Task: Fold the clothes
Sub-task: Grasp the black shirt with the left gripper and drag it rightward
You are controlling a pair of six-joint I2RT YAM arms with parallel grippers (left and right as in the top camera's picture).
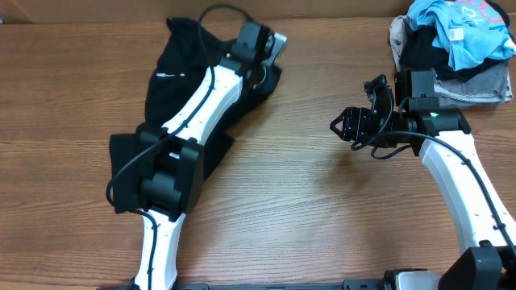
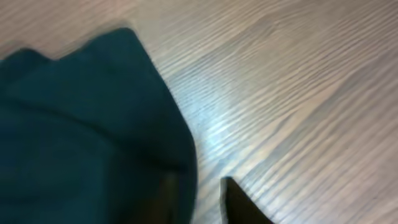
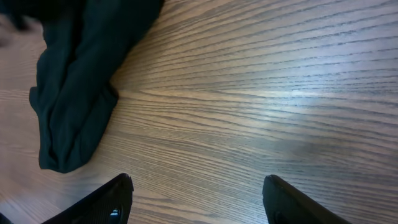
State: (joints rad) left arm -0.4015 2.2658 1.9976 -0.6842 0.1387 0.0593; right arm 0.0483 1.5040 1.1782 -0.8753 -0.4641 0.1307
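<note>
The left gripper point(image 2: 202, 205) hangs low over the far right edge of the clothes point(image 1: 179, 52). In its wrist view the fingers stand a little apart, with bare wood showing in the gap. The dark hem lies against the finger on the 9 o'clock side, and nothing looks clamped. From this gripper the black garment spreads away toward 7 o'clock in the overhead view. Its long axis runs from 1 o'clock down to 7 o'clock across the left half of the surface point(image 1: 322, 209), rumpled and not yet squared up. The left arm lies stretched along that same axis, directly above the cloth and hiding its middle. The right gripper point(image 3: 200, 200) is wide apart and empty, pointed toward 9 o'clock over bare wood. The garment's nearest fold lies at its 10 o'clock, near but not touching. The left arm is plainly the nearer one. The light blue shirt point(image 1: 459, 28) and grey garment point(image 1: 476, 84) sit heaped at 2 o'clock, well apart.
</note>
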